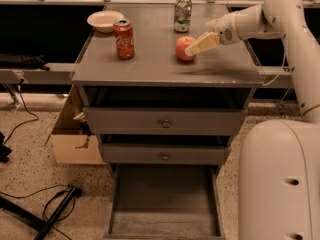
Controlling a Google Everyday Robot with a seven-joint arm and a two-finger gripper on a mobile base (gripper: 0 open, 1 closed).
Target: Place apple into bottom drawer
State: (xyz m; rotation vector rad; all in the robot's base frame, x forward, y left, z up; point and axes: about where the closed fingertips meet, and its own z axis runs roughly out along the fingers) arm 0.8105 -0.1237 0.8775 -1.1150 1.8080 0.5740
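Observation:
The red-orange apple [182, 48] sits on the grey cabinet top [150, 66], right of centre. My gripper [195, 48] reaches in from the right and its cream-coloured fingers [202, 44] are at the apple's right side, just above the top. The bottom drawer [163, 204] is pulled out below the two knobbed drawers, and its worn floor is bare.
A red cola can [123, 39] stands left of the apple. A silver-green can [182, 15] stands behind it and a white bowl [105, 20] at the back left. A cardboard box [70, 134] is left of the cabinet; cables lie on the floor. My white body [280, 179] fills the lower right.

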